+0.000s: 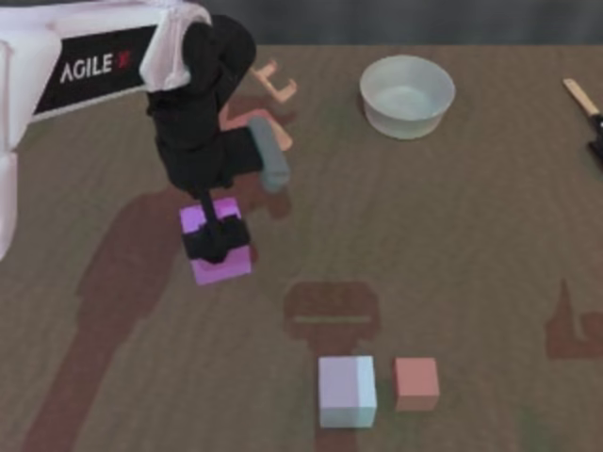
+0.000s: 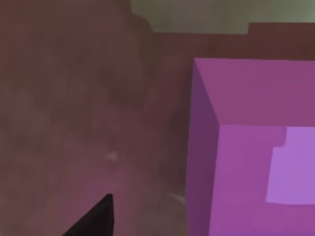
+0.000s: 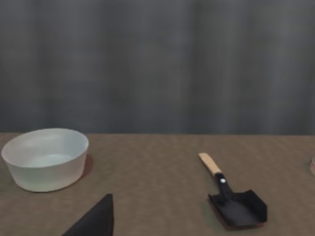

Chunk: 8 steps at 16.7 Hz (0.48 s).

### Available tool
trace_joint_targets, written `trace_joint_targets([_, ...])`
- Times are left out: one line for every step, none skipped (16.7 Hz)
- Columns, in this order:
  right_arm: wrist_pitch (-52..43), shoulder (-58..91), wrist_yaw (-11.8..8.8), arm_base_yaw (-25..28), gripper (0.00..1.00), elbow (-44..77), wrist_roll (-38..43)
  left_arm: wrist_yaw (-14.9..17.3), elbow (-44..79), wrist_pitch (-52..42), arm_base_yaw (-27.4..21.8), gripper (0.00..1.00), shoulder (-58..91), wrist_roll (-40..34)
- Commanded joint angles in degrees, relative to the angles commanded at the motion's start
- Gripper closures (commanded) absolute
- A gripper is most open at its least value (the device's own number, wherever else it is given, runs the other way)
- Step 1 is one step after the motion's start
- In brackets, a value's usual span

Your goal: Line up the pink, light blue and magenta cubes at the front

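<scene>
The magenta cube (image 1: pixel 221 268) sits left of the table's middle, and my left gripper (image 1: pixel 219 237) is down over its top, open. In the left wrist view the magenta cube (image 2: pixel 246 147) fills the picture's right side, with a strip of table between it and one dark fingertip (image 2: pixel 98 219); the other finger is out of sight. The light blue cube (image 1: pixel 347 391) and the smaller pink cube (image 1: pixel 415 383) stand side by side, slightly apart, near the front edge. My right gripper (image 3: pixel 157 230) is outside the top view, open and holding nothing, facing the back of the table.
A white bowl (image 1: pixel 407 94) stands at the back right. A pink angular stand (image 1: pixel 273 89) is partly hidden behind the left arm. A small black shovel with a wooden handle (image 3: pixel 231 196) lies at the far right edge.
</scene>
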Motion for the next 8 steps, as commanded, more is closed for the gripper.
trace_joint_targets([0.0,0.0,0.0,0.0,0.00,0.0,0.0,0.0,-1.5,2.6,0.0,0.00,0.8,0.0])
trace_joint_targets([0.0,0.0,0.0,0.0,0.00,0.0,0.0,0.0,-2.9,4.8,0.0,0.00,1.6,0.0])
trace_joint_targets([0.0,0.0,0.0,0.0,0.00,0.0,0.0,0.0,-4.1,6.4,0.0,0.00,2.3,0.0])
trace_joint_targets([0.0,0.0,0.0,0.0,0.00,0.0,0.0,0.0,-4.8,7.4,0.0,0.00,2.7,0.0])
trace_joint_targets([0.0,0.0,0.0,0.0,0.00,0.0,0.0,0.0,-5.1,7.8,0.0,0.00,3.0,0.1])
trace_joint_targets([0.0,0.0,0.0,0.0,0.00,0.0,0.0,0.0,-5.1,7.8,0.0,0.00,3.0,0.1])
trace_joint_targets([0.0,0.0,0.0,0.0,0.00,0.0,0.0,0.0,-5.1,7.8,0.0,0.00,3.0,0.1])
trace_joint_targets([0.0,0.0,0.0,0.0,0.00,0.0,0.0,0.0,-5.1,7.8,0.0,0.00,3.0,0.1])
